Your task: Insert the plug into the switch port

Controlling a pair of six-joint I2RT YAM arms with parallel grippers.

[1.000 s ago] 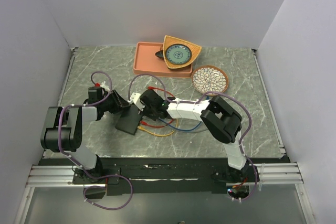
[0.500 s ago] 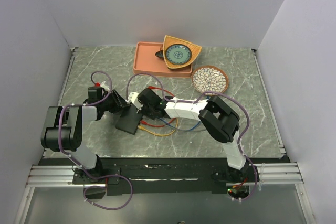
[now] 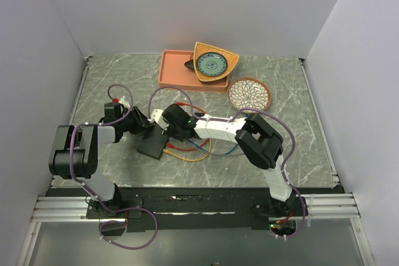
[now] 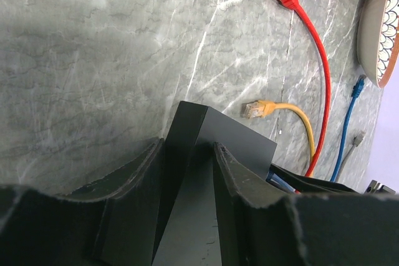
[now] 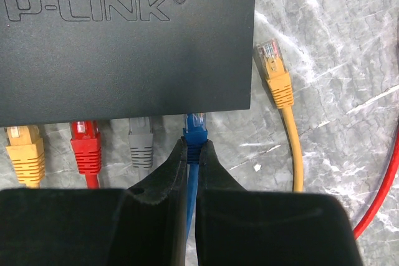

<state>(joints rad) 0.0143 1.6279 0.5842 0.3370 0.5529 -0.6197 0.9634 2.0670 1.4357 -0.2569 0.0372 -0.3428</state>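
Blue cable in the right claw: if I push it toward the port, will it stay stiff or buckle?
Probably stiff enough: the right claw pinches the thin blue cable at its moulded boot, just behind the tip. Its loose tail likely flops. The flat matte-black switch box looks light and could slide, though the left claw is closing on it.

Switch (image 5: 124, 35): matte black, embossed P-LINK lettering in the same black. Fingers (image 5: 159, 185) of right gripper (image 5: 192, 147): black. Blue plug (image 5: 194, 130) between their tips, clear nose, blue cable. Left of the fingers, in a row: grey plug (image 5: 141, 141), red plug (image 5: 85, 144), yellow plug (image 5: 25, 147). Right of the fingers: loose yellow plug (image 5: 274, 70) with clear tip, then red cable (image 5: 380, 197). Table (image 5: 324, 17): grey-green marble, white veins. Top view: tray (image 3: 174, 71) salmon pink; dish (image 3: 212, 63) orange outside, teal patterned centre; round plate (image 3: 249, 93) white petal pattern, brown rim.
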